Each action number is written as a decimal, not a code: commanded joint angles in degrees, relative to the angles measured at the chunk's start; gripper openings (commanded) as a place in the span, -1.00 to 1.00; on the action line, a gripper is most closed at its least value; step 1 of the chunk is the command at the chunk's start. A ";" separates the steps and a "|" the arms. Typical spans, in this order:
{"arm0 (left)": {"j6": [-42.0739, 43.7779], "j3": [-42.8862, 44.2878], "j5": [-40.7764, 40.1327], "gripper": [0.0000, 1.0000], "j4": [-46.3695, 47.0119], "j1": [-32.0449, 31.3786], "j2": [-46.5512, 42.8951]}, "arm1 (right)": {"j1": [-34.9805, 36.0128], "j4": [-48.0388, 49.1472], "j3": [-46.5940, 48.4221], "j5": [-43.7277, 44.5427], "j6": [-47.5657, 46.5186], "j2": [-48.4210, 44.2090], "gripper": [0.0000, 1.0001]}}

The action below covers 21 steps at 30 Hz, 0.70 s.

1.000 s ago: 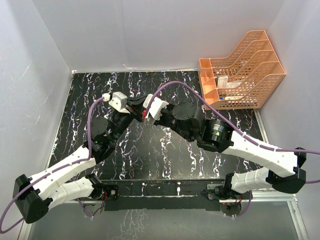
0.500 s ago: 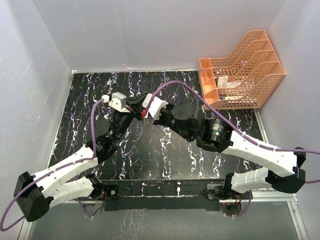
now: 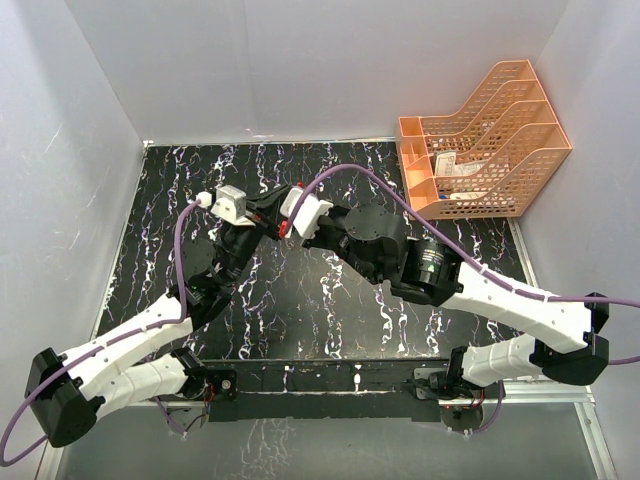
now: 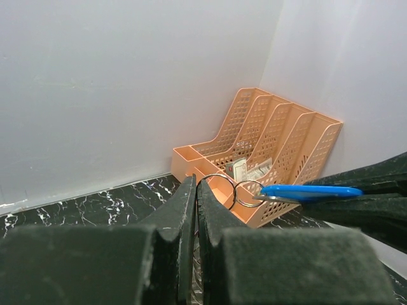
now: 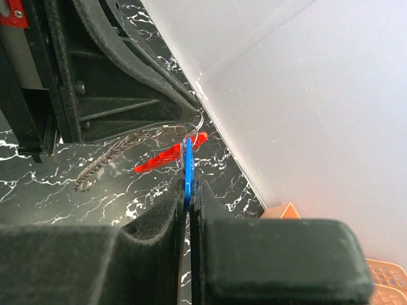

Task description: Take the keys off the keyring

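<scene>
Keyring and key are hanging in the air between the two grippers, above the black marbled table. The left gripper is pinching a thin wire ring, its jaws almost touching. The right gripper is clamping tight on the key's blue head, with the red piece dangling just beside it.

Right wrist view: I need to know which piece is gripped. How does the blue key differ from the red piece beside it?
The blue key is clamped edge-on between the fingers of the right gripper; the red piece hangs free, ungripped. The blue key stands upright; the red piece slants down to the left. Both meet at the thin wire ring above.
</scene>
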 commanded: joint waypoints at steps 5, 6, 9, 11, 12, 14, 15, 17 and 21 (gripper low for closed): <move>-0.36 -1.80 -4.04 -1.00 -4.75 2.34 -1.38 | 1.23 12.59 2.73 4.04 -6.28 -2.33 -1.00; -0.54 -1.80 -3.46 -1.00 -5.27 2.34 -1.47 | 1.23 13.39 2.55 4.37 -6.96 -2.35 -1.00; -1.16 -1.57 -1.40 -1.00 -6.79 2.34 -1.85 | 1.23 15.90 2.36 5.16 -8.76 -2.24 -1.00; -1.43 -1.15 0.71 -1.00 -7.80 2.38 -2.03 | 1.23 17.23 2.25 5.37 -9.81 -2.14 -1.00; -1.66 -0.84 1.83 -1.00 -8.48 2.34 -2.20 | 1.23 17.92 2.16 5.52 -10.24 -2.05 -1.00; -2.30 -0.34 4.88 -1.00 -9.76 2.34 -2.38 | 1.23 19.60 1.72 6.00 -11.33 -2.17 -1.00; -2.64 -0.05 6.59 -1.00 -10.15 2.34 -2.53 | 1.23 20.55 1.44 6.16 -11.95 -2.26 -1.00; -3.36 0.33 10.37 -1.00 -10.97 2.34 -3.12 | 1.23 22.04 0.97 6.36 -12.71 -2.44 -1.00; -4.43 1.55 16.87 -1.00 -12.52 2.34 -4.13 | 1.23 23.23 0.06 6.44 -12.98 -2.79 -1.00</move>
